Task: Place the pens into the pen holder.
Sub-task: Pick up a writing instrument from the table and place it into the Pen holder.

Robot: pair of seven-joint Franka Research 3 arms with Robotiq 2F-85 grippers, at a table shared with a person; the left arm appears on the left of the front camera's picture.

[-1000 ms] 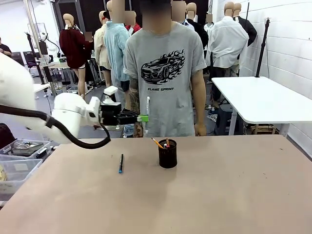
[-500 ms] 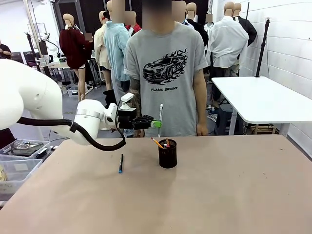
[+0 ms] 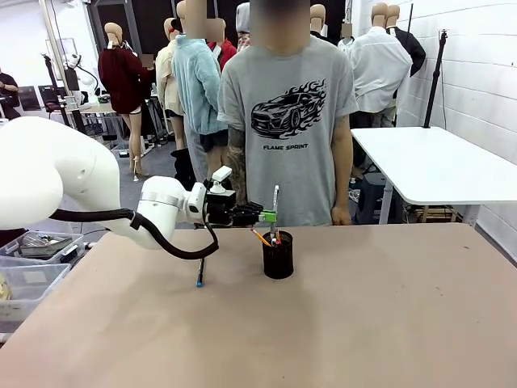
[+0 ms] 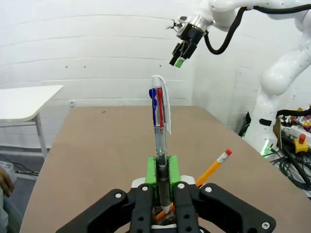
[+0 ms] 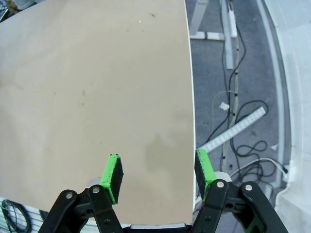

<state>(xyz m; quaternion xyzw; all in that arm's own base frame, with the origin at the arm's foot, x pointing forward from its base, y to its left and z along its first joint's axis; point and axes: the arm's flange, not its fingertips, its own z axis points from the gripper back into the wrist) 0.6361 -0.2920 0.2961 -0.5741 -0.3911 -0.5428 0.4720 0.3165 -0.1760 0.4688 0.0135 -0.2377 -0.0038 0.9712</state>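
Observation:
My left gripper [image 3: 267, 216] is shut on the white-silver pen [image 3: 275, 199], holding it upright right above the black mesh pen holder [image 3: 278, 257]. The orange pencil [image 3: 260, 237] leans out of the holder's left side. In the left wrist view the pen [image 4: 160, 111] rises between my green pads [image 4: 151, 173], and the orange pencil [image 4: 212, 169] slants up just beyond them. The black pen with a blue tip [image 3: 199, 273] lies on the table left of the holder. High over the table's edge, my right gripper [image 5: 158, 174] is open and holds nothing.
A person in a grey T-shirt [image 3: 287, 121] stands at the far edge, just behind the holder. Clear plastic bins [image 3: 28, 267] sit off the table's left side. A white table [image 3: 436, 162] stands at the back right. Cables [image 5: 243, 141] lie on the floor below my right gripper.
My left gripper has carried the white-silver pen rightward and a little lower, from left of the holder to directly above it. The person has shifted slightly right.

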